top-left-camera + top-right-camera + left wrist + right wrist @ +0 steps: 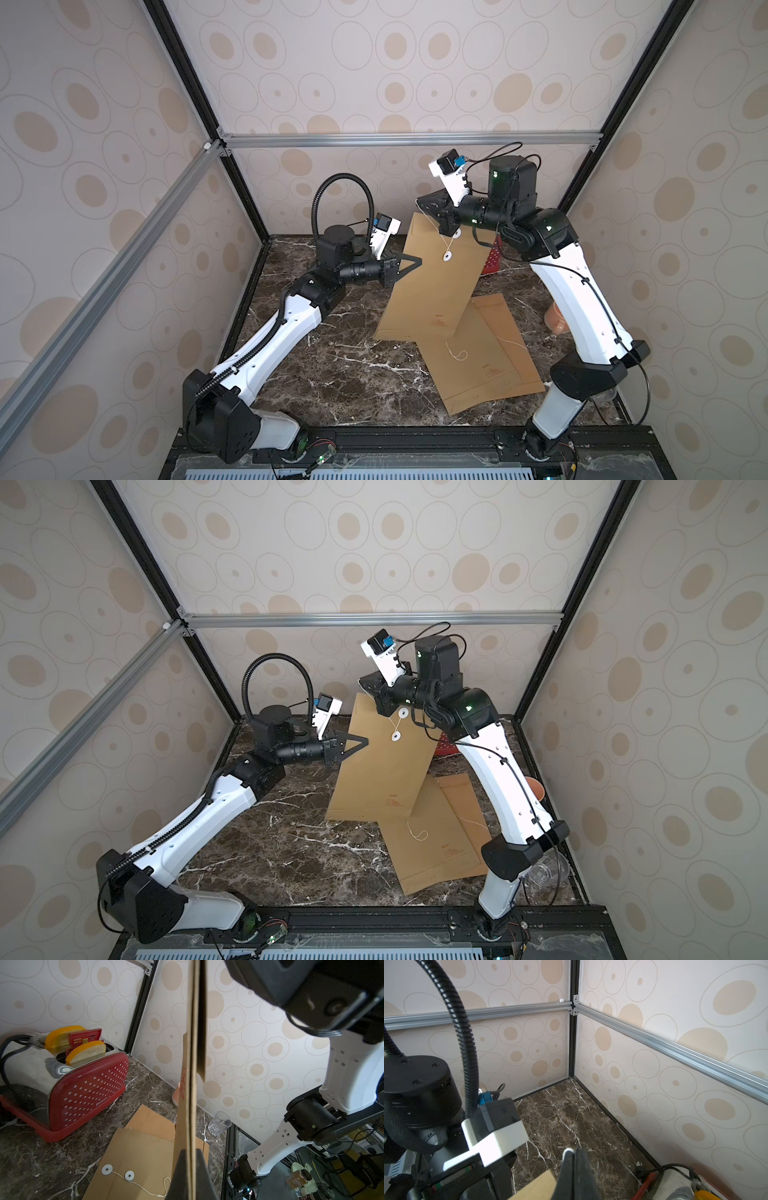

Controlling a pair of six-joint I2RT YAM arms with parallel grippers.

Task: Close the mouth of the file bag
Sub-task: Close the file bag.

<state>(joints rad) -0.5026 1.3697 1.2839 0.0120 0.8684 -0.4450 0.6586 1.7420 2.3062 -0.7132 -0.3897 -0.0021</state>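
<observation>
Holds a brown file bag (424,291) on edge with the left tool (417,262), clenched on the bag's side edge, with the paper caught edge-on between its closed fingers (180,1176) in the left wrist view. Hangs the bag below and ahead of that tool's tip, slanting down toward the marble counter (332,374); cannot tell whether the bottom edge touches. Turns the bag's disc side up toward both top views, between the two tools.

Pinches with the right tool (419,203), shut tight just above the bag's top corner, a white string (434,224) running from its tip down to the lower white disc (446,256) on the bag's face. Cannot make out that string in the right wrist view — only closed fingers (583,1172) and a bag corner just beside them.

Leaves a second bag (478,374) flat on the counter well below both tools, overlapping a third bag (505,316). Catches, past the left tool's tip, a red toaster (83,1088) with yellow-crusted bread slices (87,1054) in its slots — and a clear cup (219,1124) near the wall.
</observation>
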